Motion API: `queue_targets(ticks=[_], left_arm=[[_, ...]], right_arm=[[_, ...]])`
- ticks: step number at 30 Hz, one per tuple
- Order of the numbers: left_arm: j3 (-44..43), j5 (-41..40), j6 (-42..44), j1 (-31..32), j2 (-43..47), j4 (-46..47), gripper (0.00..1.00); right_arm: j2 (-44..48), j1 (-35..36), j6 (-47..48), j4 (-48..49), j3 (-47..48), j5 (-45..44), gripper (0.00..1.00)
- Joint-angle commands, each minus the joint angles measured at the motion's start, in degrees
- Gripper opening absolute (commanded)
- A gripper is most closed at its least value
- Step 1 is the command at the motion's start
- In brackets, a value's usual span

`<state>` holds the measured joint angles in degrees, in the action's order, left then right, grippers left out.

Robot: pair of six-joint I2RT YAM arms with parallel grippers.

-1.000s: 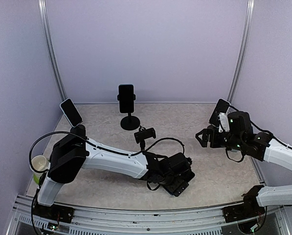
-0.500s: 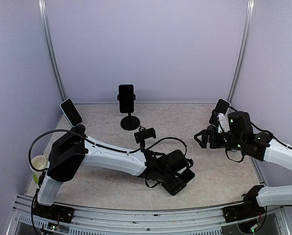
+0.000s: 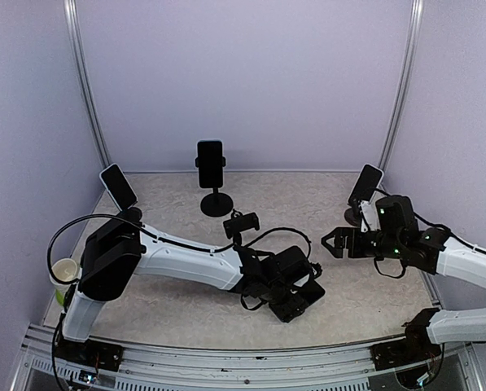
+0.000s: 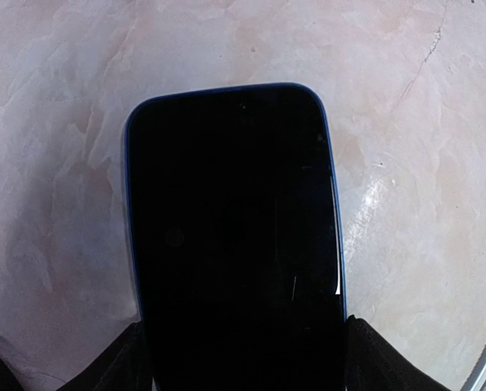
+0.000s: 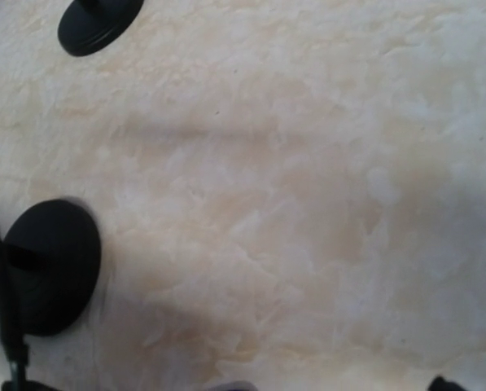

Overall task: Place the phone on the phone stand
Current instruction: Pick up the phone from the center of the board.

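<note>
A dark phone [image 4: 236,236] with a blue rim lies flat, screen up, on the marbled table [image 4: 422,98]. My left gripper [image 4: 243,346] is down over its near end, and a black finger [image 4: 381,358] presses against each long edge. From above, that phone [image 3: 311,293] pokes out from under the left gripper [image 3: 291,300] at the front middle. An empty phone stand [image 3: 241,222] rises just behind the left arm. My right gripper [image 3: 330,242] hovers open at the right, holding nothing.
Three other stands carry phones: at the back centre [image 3: 211,163], at the far left [image 3: 118,186] and at the right [image 3: 365,184]. Two round black stand bases [image 5: 51,265] [image 5: 100,24] show under the right wrist. A cup [image 3: 63,273] sits by the left arm's base.
The left jaws have closed in onto the phone's edges. The right arm has shifted slightly towards the front, uncovering the base of the right stand.
</note>
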<state>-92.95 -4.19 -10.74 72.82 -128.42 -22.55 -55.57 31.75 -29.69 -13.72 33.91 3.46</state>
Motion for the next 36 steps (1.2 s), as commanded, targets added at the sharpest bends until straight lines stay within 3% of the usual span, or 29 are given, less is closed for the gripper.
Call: queue_targets(ticks=[1, 17, 36], left_arm=[[1.19, 3.86, -0.05, -0.02, -0.82, -2.48, 0.63], [5.92, -1.07, -2.23, 0.17, 4.74, 4.83, 0.64], [6.46, -4.38, -2.73, 0.42, 8.63, 6.59, 0.63]], right_arm=[[0.15, -0.49, -1.81, 0.66, -1.57, 2.79, 1.00], [3.66, -1.79, -8.87, 4.80, -7.08, 9.02, 1.00], [0.49, -3.17, -13.48, 12.19, -12.64, 16.11, 1.00]])
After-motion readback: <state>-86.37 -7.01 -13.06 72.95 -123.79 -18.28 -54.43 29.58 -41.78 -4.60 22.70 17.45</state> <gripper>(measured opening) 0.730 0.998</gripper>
